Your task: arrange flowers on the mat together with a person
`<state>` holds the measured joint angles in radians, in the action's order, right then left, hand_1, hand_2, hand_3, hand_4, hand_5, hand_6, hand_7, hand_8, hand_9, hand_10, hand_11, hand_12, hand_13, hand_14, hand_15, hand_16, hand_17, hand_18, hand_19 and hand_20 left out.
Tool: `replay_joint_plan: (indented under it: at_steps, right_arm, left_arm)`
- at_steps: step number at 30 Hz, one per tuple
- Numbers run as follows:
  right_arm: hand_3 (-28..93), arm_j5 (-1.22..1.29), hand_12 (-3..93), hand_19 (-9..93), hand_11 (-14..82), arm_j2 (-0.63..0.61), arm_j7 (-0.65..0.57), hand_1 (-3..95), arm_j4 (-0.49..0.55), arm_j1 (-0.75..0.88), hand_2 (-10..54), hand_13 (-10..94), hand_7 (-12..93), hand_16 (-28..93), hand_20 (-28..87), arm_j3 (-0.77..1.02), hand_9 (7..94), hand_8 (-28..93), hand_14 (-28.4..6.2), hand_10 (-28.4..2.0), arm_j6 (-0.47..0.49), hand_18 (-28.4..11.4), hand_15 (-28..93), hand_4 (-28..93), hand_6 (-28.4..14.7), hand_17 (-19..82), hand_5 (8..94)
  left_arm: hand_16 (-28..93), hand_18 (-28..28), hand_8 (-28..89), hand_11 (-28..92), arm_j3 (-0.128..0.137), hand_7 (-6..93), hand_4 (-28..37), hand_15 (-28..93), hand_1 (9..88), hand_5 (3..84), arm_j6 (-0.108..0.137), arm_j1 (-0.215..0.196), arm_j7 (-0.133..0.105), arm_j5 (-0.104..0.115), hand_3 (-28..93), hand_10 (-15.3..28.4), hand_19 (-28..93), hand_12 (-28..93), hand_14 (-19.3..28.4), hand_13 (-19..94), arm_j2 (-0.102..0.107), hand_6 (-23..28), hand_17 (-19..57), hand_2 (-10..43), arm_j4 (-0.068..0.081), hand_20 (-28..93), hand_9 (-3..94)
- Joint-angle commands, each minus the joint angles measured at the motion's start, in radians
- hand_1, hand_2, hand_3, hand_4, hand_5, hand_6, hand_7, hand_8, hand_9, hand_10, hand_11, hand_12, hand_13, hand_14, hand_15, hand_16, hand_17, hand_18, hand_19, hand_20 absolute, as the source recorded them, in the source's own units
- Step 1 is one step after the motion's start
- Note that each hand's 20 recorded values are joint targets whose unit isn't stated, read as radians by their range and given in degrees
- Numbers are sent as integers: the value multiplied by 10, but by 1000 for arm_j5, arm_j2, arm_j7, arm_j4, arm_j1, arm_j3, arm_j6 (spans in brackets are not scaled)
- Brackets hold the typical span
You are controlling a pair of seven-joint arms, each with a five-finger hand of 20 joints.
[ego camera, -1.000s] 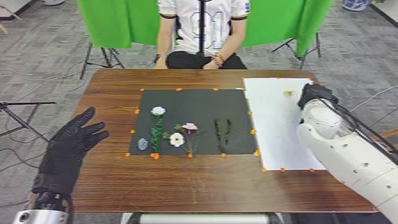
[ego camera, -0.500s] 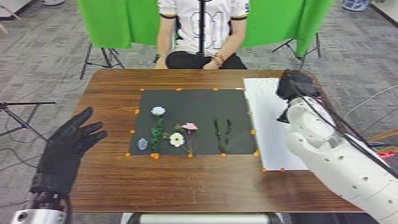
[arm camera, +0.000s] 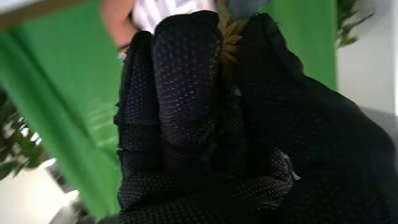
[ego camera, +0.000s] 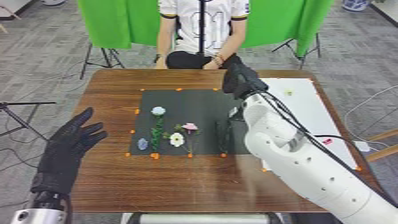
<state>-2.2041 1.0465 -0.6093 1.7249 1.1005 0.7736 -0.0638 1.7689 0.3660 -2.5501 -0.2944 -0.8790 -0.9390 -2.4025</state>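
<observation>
Evidently the right hand [ego camera: 242,82] has a yellow flower [arm camera: 232,44] pinched narrowly between fingers and thumb, petals out near the tips, probably so the bloom can be set down without crushing. That hand is over the far right corner of the black mat [ego camera: 188,100], just beside the white sheet [ego camera: 304,117], where a small yellow piece [ego camera: 289,92] lies. Dark green stems [ego camera: 224,135] lie on the mat's right side and seem to want a bloom at their top, as the tall white flower [ego camera: 158,111] crowns its own stem, left of the pink flower [ego camera: 190,127]. The left hand [ego camera: 64,140], fingers spread over the tabletop [ego camera: 169,182], is well apart, leaving the arrangement room.
</observation>
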Motion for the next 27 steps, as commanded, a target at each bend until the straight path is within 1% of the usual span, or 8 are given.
replay_joint_plan:
  at_steps: [1, 8, 11, 15, 18, 21, 24, 27]
  right_arm:
    - [680, -49, 383, 830, 140, 22, -13, 601, -12, 57, -95, 801, 286, 269, -28, -42, 890, 9, -21, -53, 96, -129, 514, -283, 23, 392, 772]
    - [681, -32, 391, 837, 153, 8, -32, 576, 1, 85, -95, 787, 262, 251, -29, -25, 875, -4, -34, -65, 163, -139, 536, -282, 15, 372, 761]
    - [675, -47, 385, 840, 159, 8, -26, 566, -4, 84, -95, 776, 223, 227, -36, -34, 865, 0, -43, -70, 171, -142, 555, -279, 10, 366, 750]
    - [665, -42, 381, 837, 163, 5, -37, 555, 4, 87, -95, 766, 193, 208, -41, -37, 855, -3, -49, -74, 171, -144, 564, -275, 5, 358, 730]
    - [680, -54, 345, 837, 213, 1, -32, 520, 16, 96, -95, 760, 180, 177, -42, -33, 828, -9, -54, -82, 169, -146, 580, -273, 0, 351, 708]
    - [698, -72, 306, 838, 264, -1, -38, 486, 23, 95, -95, 753, 161, 171, -44, -40, 804, -33, -58, -94, 167, -149, 587, -272, 0, 347, 684]
    - [712, -80, 263, 843, 311, -2, -44, 459, 23, 93, -95, 751, 154, 169, -49, -42, 787, -108, -61, -104, 184, -153, 594, -272, 4, 344, 663]
    - [724, -93, 245, 848, 332, -3, -48, 439, 20, 89, -95, 747, 145, 172, -49, -44, 774, -115, -65, -115, 194, -159, 602, -268, 1, 341, 639]
  left_arm:
    - [-83, 248, -96, 227, -2, 127, -283, 485, 182, 309, -23, 19, 35, -11, 768, 190, 489, 116, 262, 221, -9, 56, -103, 53, 8, 108, 312]
    - [-80, 248, -94, 230, 0, 134, -283, 484, 184, 313, -24, 22, 45, -9, 776, 189, 488, 120, 261, 223, -2, 55, -103, 49, 9, 108, 316]
    - [-82, 248, -99, 236, -2, 141, -283, 487, 187, 312, -19, 22, 43, -4, 776, 188, 488, 120, 262, 223, 5, 55, -103, 49, 9, 107, 316]
    - [-84, 249, -103, 241, -6, 146, -283, 489, 189, 312, -22, 28, 52, -7, 777, 188, 489, 118, 261, 223, 6, 54, -103, 49, 10, 107, 316]
    - [-85, 248, -104, 245, -2, 149, -283, 491, 192, 312, -27, 21, 54, -10, 777, 188, 490, 117, 262, 223, 5, 54, -103, 48, 9, 106, 317]
    - [-86, 248, -106, 251, -1, 153, -283, 495, 193, 313, -22, 12, 48, -6, 779, 189, 490, 116, 262, 223, 8, 53, -103, 48, 6, 106, 319]
    - [-88, 248, -107, 255, -2, 156, -283, 497, 195, 314, -28, 18, 58, -10, 781, 189, 491, 115, 262, 223, 4, 54, -103, 46, 8, 105, 320]
    - [-90, 248, -110, 259, -2, 159, -283, 501, 197, 314, -27, 18, 59, -11, 781, 188, 492, 112, 262, 224, 4, 53, -103, 45, 8, 104, 320]
